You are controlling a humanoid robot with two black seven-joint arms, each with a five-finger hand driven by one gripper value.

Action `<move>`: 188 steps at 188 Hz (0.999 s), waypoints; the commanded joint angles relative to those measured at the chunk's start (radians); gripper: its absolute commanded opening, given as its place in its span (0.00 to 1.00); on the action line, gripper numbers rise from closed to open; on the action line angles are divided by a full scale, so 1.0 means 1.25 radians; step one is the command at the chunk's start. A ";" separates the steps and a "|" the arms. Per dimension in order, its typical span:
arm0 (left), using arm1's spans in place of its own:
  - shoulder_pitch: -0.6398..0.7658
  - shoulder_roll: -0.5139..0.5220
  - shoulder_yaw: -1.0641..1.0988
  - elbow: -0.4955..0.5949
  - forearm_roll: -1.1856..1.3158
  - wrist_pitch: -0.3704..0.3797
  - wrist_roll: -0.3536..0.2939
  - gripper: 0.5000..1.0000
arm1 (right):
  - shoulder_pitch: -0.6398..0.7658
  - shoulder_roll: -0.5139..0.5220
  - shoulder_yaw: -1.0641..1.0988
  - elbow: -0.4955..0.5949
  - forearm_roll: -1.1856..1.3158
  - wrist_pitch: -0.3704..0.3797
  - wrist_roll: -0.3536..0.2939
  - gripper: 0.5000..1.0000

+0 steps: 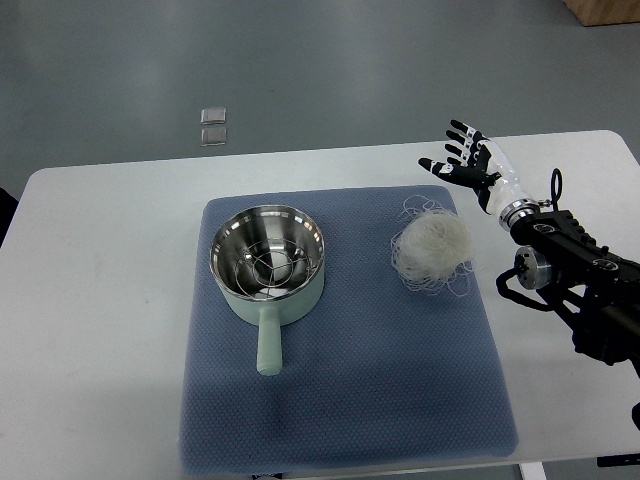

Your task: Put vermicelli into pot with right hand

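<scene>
White table (100, 300) fills most of the view, its near edge cut off by the bottom of the frame, with grey floor beyond the far edge. On it lies a blue mat (340, 400), its near border almost at that same cut. My right arm (580, 280) comes in from the right edge — black links and a cable loop, the upper part lost past the frame, so I can't make out much beyond the forearm. It reaches up and left over the table's far right part. The pot (267, 262) sits on the mat's left half, pale green outside, steel inside, handle pointing toward me; a wire rack lies in it, and what is under the rack is hard to tell. The vermicelli (432, 245) is a pale tangled nest on the mat's right half, well apart from the pot. My right hand (472, 160) hovers just beyond it, past the mat's far right corner — fingers spread, holding nothing, not touching the strands.
</scene>
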 commanded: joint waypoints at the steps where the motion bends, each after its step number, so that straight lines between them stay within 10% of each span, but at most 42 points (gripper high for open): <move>1: 0.000 0.000 0.000 0.001 0.000 0.000 0.000 1.00 | 0.002 0.000 -0.003 0.002 -0.011 0.000 0.000 0.85; 109: 0.000 0.000 -0.001 0.001 0.000 0.000 0.000 1.00 | 0.112 -0.098 -0.118 0.026 -0.266 0.163 0.005 0.85; 188: 0.000 0.000 0.000 0.001 -0.001 0.000 0.000 1.00 | 0.334 -0.261 -0.340 0.153 -0.568 0.419 0.087 0.84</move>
